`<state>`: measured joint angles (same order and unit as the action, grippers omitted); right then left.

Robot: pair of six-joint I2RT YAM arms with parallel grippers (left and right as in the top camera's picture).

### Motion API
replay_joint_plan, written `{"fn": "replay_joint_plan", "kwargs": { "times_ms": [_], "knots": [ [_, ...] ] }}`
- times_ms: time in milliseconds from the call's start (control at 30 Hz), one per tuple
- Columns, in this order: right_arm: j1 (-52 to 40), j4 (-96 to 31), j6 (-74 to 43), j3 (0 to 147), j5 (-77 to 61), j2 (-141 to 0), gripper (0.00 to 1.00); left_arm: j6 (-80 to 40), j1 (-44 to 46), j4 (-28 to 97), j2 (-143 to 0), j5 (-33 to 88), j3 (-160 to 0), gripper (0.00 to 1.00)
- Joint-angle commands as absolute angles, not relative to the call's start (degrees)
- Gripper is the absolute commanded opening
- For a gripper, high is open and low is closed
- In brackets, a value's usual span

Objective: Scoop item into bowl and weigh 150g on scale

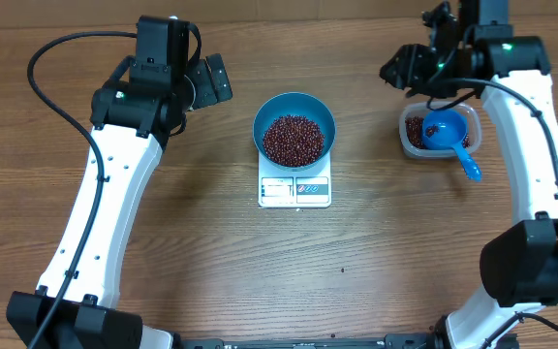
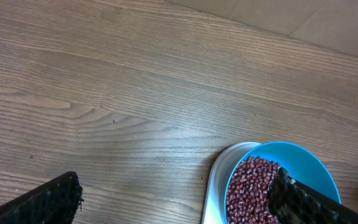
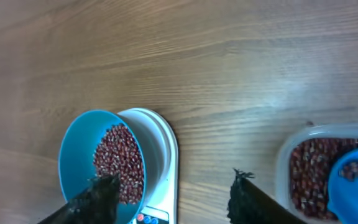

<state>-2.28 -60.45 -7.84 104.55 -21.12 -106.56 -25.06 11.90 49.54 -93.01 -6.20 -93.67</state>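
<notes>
Beans [image 1: 294, 139] lie in a round heap with no long axis inside the blue bowl [image 1: 320, 109], which sits on the white scale [image 1: 294, 191]. The scale's display edge faces the near side of the tabletop [image 1: 260, 276]. To the right, a clear tub [image 1: 405, 138] holds more beans and a blue scoop [image 1: 446, 131], its handle pointing near-right over the rim. Farther back, the left end effector [image 2: 176, 186] hovers left of the bowl, spread wide and holding nothing. The right end effector [image 3: 176, 183], beyond the tub, is partly open and empty.
</notes>
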Motion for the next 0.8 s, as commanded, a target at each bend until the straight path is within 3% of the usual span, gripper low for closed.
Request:
{"fn": "replay_joint_plan", "kwargs": {
  "times_ms": [0,767],
  "knots": [
    [-5.0,-58.7,-10.0,104.2,-14.9,-105.7,0.54,-24.4,12.0,49.5,-93.0,-6.5,-94.7,0.99],
    [-10.7,-53.6,-10.5,104.2,-12.9,-105.7,0.44,-24.4,12.0,49.5,-93.0,-6.5,-94.7,0.99]
  ]
}}
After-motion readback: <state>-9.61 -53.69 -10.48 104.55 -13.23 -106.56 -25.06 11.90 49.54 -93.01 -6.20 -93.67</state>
